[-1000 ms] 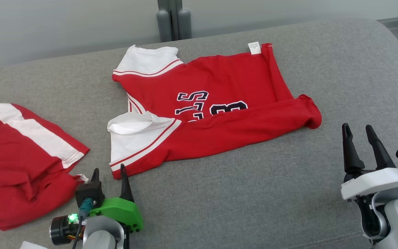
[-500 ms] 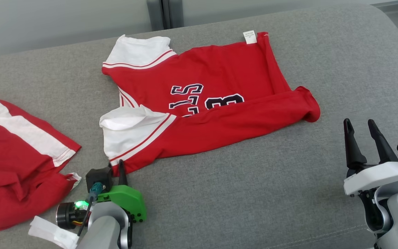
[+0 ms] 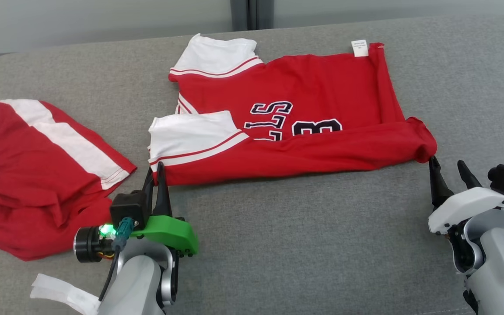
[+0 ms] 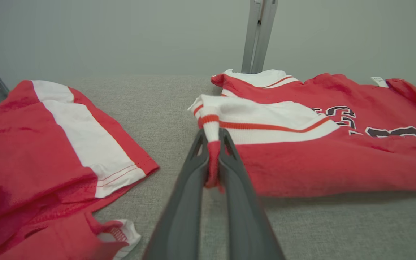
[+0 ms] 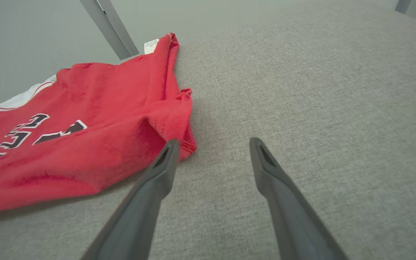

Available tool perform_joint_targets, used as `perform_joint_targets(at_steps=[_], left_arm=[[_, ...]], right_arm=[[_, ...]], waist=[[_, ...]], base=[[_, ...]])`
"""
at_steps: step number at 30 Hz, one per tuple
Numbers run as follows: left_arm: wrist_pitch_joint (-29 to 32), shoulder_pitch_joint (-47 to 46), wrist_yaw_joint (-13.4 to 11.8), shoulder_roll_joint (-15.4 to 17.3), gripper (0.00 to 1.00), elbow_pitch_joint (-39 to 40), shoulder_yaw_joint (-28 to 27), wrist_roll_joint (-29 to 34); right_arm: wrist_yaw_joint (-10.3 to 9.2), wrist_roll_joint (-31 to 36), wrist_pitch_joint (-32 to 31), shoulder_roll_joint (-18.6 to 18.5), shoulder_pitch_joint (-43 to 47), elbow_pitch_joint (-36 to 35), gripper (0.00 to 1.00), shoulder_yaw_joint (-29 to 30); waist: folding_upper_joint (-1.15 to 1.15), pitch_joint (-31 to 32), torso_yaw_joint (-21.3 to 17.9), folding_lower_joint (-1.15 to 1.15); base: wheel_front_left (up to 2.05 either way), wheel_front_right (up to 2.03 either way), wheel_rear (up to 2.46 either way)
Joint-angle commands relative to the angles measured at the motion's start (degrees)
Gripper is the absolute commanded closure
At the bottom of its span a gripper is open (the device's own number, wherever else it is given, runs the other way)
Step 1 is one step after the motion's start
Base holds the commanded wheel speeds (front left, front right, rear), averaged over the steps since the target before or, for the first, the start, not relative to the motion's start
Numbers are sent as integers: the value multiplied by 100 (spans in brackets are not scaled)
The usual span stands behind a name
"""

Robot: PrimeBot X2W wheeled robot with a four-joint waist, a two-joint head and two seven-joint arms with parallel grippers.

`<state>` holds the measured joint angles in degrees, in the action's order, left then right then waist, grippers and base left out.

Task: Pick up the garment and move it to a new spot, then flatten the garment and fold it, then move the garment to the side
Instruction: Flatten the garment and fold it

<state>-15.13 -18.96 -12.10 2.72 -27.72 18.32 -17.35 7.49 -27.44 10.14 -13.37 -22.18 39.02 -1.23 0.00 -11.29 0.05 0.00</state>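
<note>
Newly closed, left fingers (image 3: 158, 177) pinch one jersey (image 3: 322, 87) beside one other garment (image 3: 37, 183); right fingers (image 3: 436, 183) spread.

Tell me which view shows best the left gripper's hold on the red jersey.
The left wrist view: the left gripper is shut on the jersey at its sleeve cuff. In the head view the fingers hide that pinch. The right wrist view shows the jersey's opposite corner.

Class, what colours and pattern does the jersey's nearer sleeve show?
The sleeve is white with a thin red stripe near its edge. It shows best in the left wrist view.
</note>
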Motion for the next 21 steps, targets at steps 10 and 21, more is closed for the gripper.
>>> perform_joint_targets(at_steps=[10,21], left_arm=[[-1,168,90,34,100,142,220,147],[-1,55,77,33,100,-46,467,27]], right_arm=[[0,-535,-9,74,-630,878,0,-126],[0,-1147,462,118,-584,462,0,-242]], waist=[[0,-118,407,0],[0,-61,374,0]], base=[[0,0,0],[0,0,0]])
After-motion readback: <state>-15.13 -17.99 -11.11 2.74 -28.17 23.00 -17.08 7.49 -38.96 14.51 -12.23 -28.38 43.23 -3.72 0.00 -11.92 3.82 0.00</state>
